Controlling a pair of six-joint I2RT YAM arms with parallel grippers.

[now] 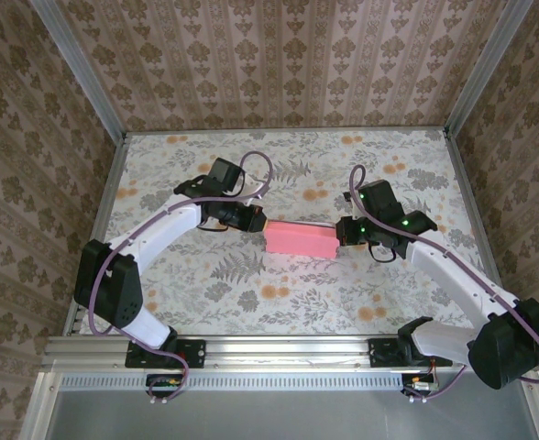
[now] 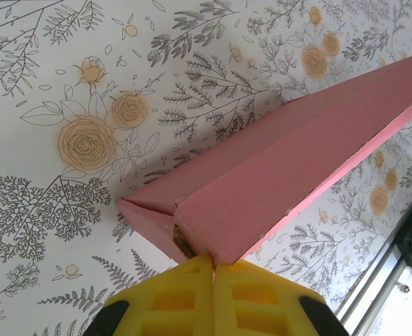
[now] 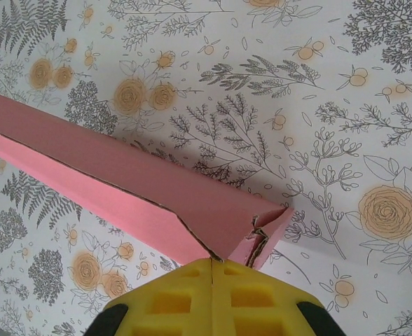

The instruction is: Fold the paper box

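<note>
Top external view puts the paper box (image 1: 300, 240) at the middle of the table (image 1: 251, 302), a slim pink rectangular box stretched between my two grippers. My left gripper (image 1: 260, 223) is at its left end and my right gripper (image 1: 343, 231) at its right end.

On the left wrist camera, the box (image 2: 290, 175) runs away from my left gripper (image 2: 213, 262). The yellow pads are pressed together, with the end corner of the card nipped at their tips. On the right wrist camera, my right gripper (image 3: 211, 264) is pressed together the same way on the other end of the box (image 3: 122, 189). The shadow on the floral surface suggests the box is raised a little, but I cannot tell for certain.

I judge the body is already formed and the ends are the step in hand. The right end flap looks creased and not fully seated, and a seam gapes at the left end. The next move calls for pressing or tucking one end while the other hand steadies it. It should be gentle, since thin card buckles if both hands push inward at once.

Count: one box, two grippers, one table.
</note>
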